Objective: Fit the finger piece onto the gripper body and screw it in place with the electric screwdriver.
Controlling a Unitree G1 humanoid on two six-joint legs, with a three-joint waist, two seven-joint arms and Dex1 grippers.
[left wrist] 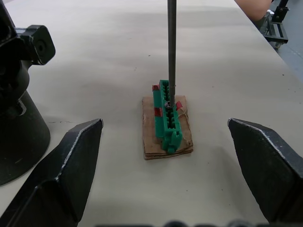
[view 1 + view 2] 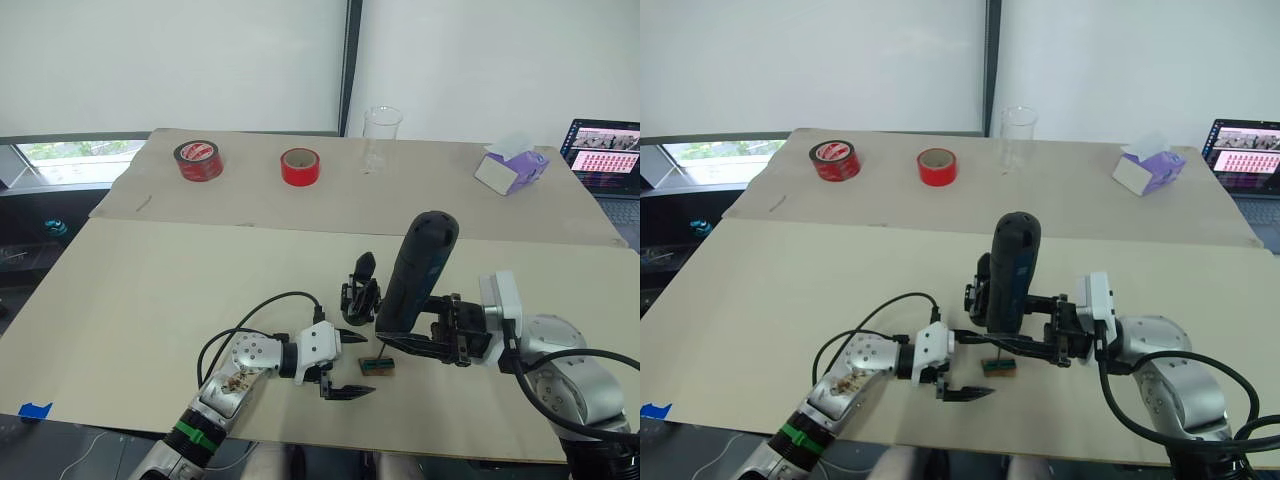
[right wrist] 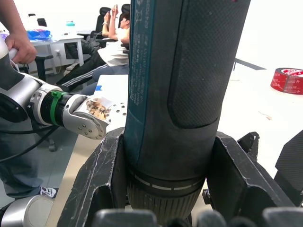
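Fingers of the right gripper [image 2: 425,338] are clamped on the upright electric screwdriver [image 2: 415,272], bit apparently seated in the green screw holder [image 1: 168,116]; the gripper body [image 2: 360,296] stands just behind. The left gripper [image 2: 345,365] is spread, empty, nearest.

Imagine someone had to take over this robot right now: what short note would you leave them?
Right gripper: shut on the electric screwdriver, held upright, its bit down on the green block.
Left gripper: open, holding nothing, low beside that block.
The gripper body stands on the table just behind.
Done: screwdriver picked up.
Left: I can't tell whether the finger piece is fitted; check it, then drive the screw.
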